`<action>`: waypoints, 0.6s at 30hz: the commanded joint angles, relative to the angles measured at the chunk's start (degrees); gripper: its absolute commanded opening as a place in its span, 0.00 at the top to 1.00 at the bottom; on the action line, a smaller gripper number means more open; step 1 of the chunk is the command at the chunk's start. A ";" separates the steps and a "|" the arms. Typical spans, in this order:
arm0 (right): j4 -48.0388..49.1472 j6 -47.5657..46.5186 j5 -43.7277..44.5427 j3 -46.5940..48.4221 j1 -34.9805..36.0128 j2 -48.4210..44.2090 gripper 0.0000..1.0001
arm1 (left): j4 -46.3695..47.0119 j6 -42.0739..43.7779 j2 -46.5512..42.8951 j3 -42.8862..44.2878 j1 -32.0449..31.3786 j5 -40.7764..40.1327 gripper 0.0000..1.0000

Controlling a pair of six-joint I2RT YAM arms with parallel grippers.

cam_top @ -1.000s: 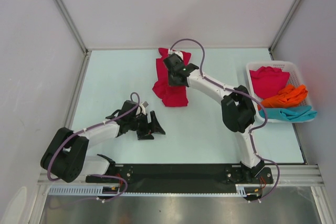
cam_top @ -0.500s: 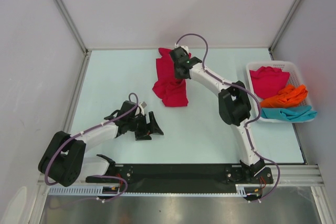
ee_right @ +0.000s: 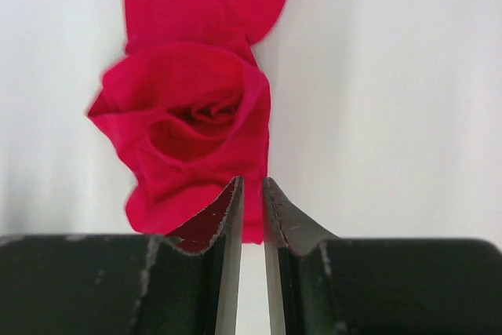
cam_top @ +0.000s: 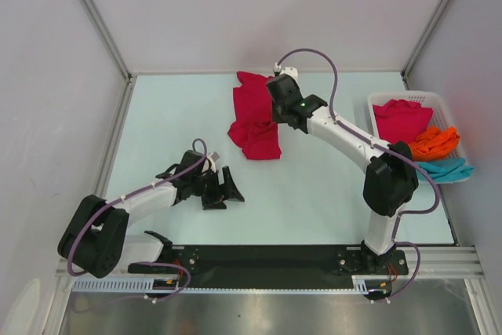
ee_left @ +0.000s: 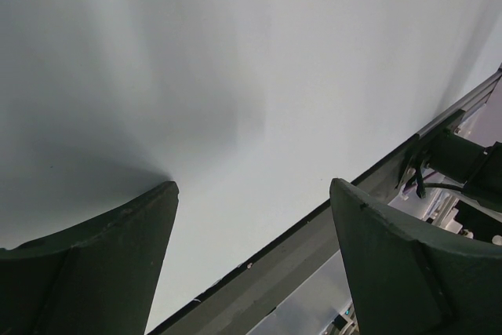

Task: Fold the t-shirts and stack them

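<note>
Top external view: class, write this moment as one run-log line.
right hand: pinching red t-shirt edge | left hand: open, empty | basket: crimson shirt, orange shirt, teal shirt, unfolded

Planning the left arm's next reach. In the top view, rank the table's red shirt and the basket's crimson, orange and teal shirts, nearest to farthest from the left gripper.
From the left gripper:
1. Red shirt, mid-table, farther back.
2. Crimson shirt, far end of the basket, at the right.
3. Orange shirt, mid-basket, and teal shirt, near end: too close to call.
</note>
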 commanded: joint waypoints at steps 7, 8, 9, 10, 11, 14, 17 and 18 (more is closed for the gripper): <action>5.05 3.86 -2.64 -8.43 1.88 5.83 0.80 | -2.11 2.91 2.31 -0.22 0.25 -4.06 0.13; 5.14 3.77 -2.73 -8.17 1.97 6.54 0.80 | -2.12 2.91 2.05 -0.31 0.25 -3.97 0.13; 5.31 3.77 -2.99 -7.38 1.97 7.33 0.80 | -2.20 2.91 1.96 -0.22 0.25 -4.06 0.13; 5.23 3.68 -2.91 -6.77 1.97 8.64 0.81 | -2.29 3.00 1.78 -0.22 0.25 -4.23 0.13; 5.23 3.68 -3.17 -6.24 1.97 9.26 0.80 | -2.38 3.09 1.78 -0.31 0.25 -4.24 0.13; 5.14 3.33 -3.35 -3.69 2.06 11.20 0.81 | -2.21 3.18 2.04 -0.48 0.25 -4.41 0.13; 4.79 2.98 -3.61 -1.05 2.14 12.95 0.81 | -2.03 3.26 2.74 -0.48 0.25 -4.41 0.13; 4.35 2.98 -3.52 -0.44 2.14 13.40 0.81 | -2.03 3.35 2.92 -0.31 0.25 -4.50 0.13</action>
